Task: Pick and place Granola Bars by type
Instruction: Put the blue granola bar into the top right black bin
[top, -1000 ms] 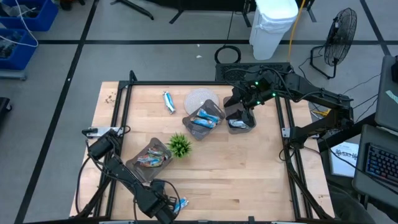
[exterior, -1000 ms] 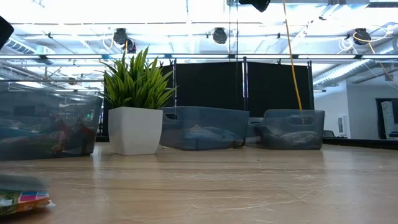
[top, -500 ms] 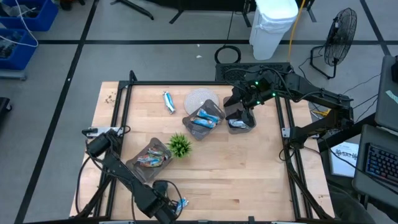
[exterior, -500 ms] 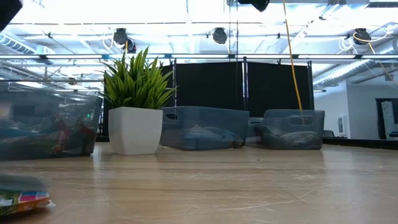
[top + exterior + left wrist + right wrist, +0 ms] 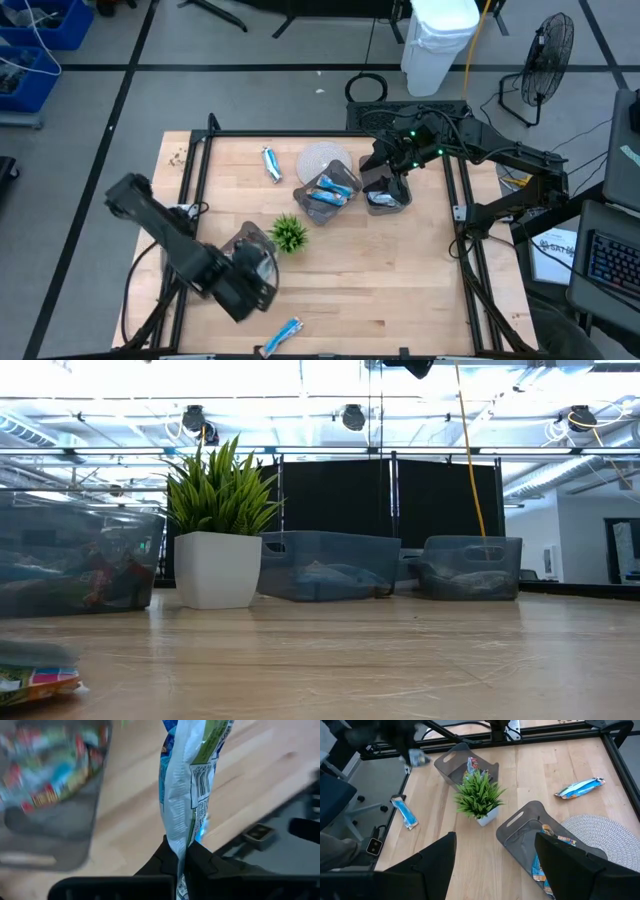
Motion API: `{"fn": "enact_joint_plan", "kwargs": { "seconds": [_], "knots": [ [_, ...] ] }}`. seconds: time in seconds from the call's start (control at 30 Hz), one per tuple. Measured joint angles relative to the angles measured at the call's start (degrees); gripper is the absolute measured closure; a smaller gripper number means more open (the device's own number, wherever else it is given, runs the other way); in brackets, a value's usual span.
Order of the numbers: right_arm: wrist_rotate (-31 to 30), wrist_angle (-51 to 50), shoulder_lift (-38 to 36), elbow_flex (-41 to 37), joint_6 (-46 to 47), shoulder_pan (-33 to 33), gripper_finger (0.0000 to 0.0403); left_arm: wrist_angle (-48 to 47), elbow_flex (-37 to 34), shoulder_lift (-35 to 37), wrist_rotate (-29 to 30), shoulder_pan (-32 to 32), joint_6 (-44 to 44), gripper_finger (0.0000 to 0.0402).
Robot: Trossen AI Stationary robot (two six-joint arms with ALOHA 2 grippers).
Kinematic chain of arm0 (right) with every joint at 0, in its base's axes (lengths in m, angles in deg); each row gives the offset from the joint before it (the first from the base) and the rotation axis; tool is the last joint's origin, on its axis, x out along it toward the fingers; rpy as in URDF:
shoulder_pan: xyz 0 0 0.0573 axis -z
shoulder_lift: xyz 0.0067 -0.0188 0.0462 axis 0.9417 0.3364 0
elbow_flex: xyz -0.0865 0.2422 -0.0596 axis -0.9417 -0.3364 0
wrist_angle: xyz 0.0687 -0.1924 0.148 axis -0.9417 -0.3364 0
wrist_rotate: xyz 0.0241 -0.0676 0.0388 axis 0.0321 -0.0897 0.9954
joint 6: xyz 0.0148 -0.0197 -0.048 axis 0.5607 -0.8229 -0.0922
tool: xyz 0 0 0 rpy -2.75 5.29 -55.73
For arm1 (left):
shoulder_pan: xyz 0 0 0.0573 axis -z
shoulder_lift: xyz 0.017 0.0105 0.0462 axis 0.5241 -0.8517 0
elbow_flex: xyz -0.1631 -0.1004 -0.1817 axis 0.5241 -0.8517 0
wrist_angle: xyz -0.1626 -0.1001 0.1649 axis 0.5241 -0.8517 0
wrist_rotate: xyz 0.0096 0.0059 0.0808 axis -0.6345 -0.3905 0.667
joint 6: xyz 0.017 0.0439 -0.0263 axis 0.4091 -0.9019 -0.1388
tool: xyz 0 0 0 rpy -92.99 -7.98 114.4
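My left gripper (image 5: pixel 181 851) is shut on a blue, white and green granola bar (image 5: pixel 192 780) and hangs above the left grey tray (image 5: pixel 258 236), which holds several bars (image 5: pixel 50 765). A second bar (image 5: pixel 283 337) lies flat by the table's near edge and shows in the low view (image 5: pixel 30 678). Another blue bar (image 5: pixel 270 162) lies near the far edge. The middle tray (image 5: pixel 327 192) holds bars too. My right gripper (image 5: pixel 502 870) is open and waits over the right tray (image 5: pixel 385 197). My left gripper pinches the granola bar by one end (image 5: pixel 179 839) between its two fingers, which lie in line with the packet's length. The packet is lifted clear of the table, and its free end reaches out beyond the fingertips above the wood beside the left tray.
A small green plant in a white pot (image 5: pixel 290 233) stands between the left and middle trays. A round woven mat (image 5: pixel 322 158) lies behind the middle tray. Dark frame rails (image 5: pixel 200 180) run along the table's sides. Bare wood spreads on the near right (image 5: pixel 390 280).
My left gripper has risen from the table's near edge and swung toward the far side, over the left tray, carrying one bar lifted clear. The other bar at the near edge has stayed on the table.
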Motion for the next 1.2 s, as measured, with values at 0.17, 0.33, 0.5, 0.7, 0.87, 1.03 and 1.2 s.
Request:
{"fn": "enact_joint_plan", "kwargs": {
  "seconds": [0.17, 0.33, 0.5, 0.7, 0.87, 1.03, 1.2],
  "knots": [
    [-0.1, 0.1, 0.0, 0.0, 0.1, 0.0, 0.0140, -0.2, 0.0, 8.7, 4.6, -3.1, -11.5, 0.0391],
    [-0.2, 2.2, 0.0, 0.0, 1.2, 0.0, 0.0140, -0.2, 0.0, 15.2, 5.7, -8.0, -24.4, 0.0392],
    [-0.2, 10.3, 0.0, 0.0, 7.4, 0.0, 0.0140, -0.2, 0.0, 19.6, 5.7, -14.5, -36.9, 0.0392],
    [-1.2, 20.2, 0.0, 0.0, 12.8, 0.0, 0.0140, 1.9, 0.0, 22.9, 6.0, -23.2, -53.5, 0.0392],
    [-5.0, 26.2, 0.0, 0.0, 18.0, 0.0, 0.0140, 10.0, 0.0, 24.1, 6.1, -31.5, -69.0, 0.0392],
    [-11.2, 31.4, 0.0, 0.0, 19.3, 0.0, 0.0140, 19.6, 0.0, 24.2, 0.8, -40.4, -81.2, 0.0392],
    [-17.3, 37.2, 0.0, 0.0, 20.8, 0.0, 0.0140, 29.2, 0.0, 23.9, -4.5, -47.7, -88.1, 0.0392]
  ]
}}
